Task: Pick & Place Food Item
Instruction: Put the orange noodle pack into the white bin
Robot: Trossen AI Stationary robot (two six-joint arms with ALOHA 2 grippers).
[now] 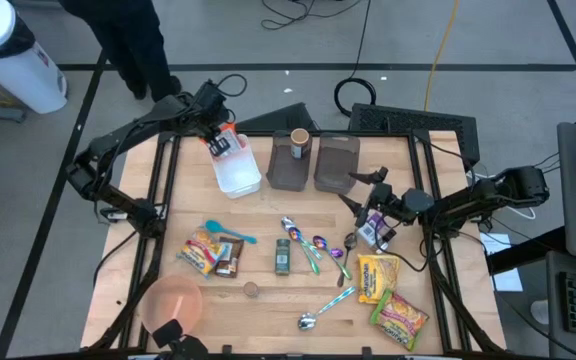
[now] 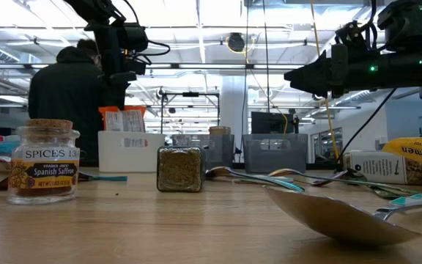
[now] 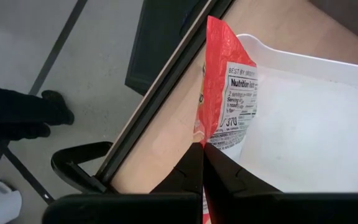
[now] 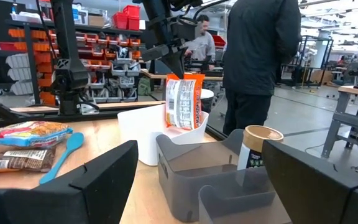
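Note:
An orange-red food packet (image 4: 184,102) with a white nutrition label hangs upright at the table's far left. My left gripper (image 4: 169,59) is shut on it from above. The packet's lower part (image 3: 229,106) is down inside the white bin (image 1: 238,175); whether it touches the bin's floor is hidden by the wall. My right gripper (image 1: 360,190) waits open near the grey bins at the table's middle right, with nothing between its fingers (image 4: 104,180). My left gripper pinches the packet's top edge (image 4: 178,77) between its two shut fingers (image 3: 188,171). The fingers slant down from above. The packet hangs upright below them, with its lower end inside the white bin.
Two grey bins (image 1: 290,162) (image 1: 336,163) and a cork-lidded cup (image 1: 300,138) stand right of the white bin. Nearer lie snack packets (image 1: 208,252), a blue spoon (image 1: 226,232), spice jars (image 2: 44,163), metal spoons (image 1: 313,250), ramen packets (image 1: 378,278) and a pink bowl (image 1: 173,303). A person (image 4: 260,56) stands beyond the far edge.

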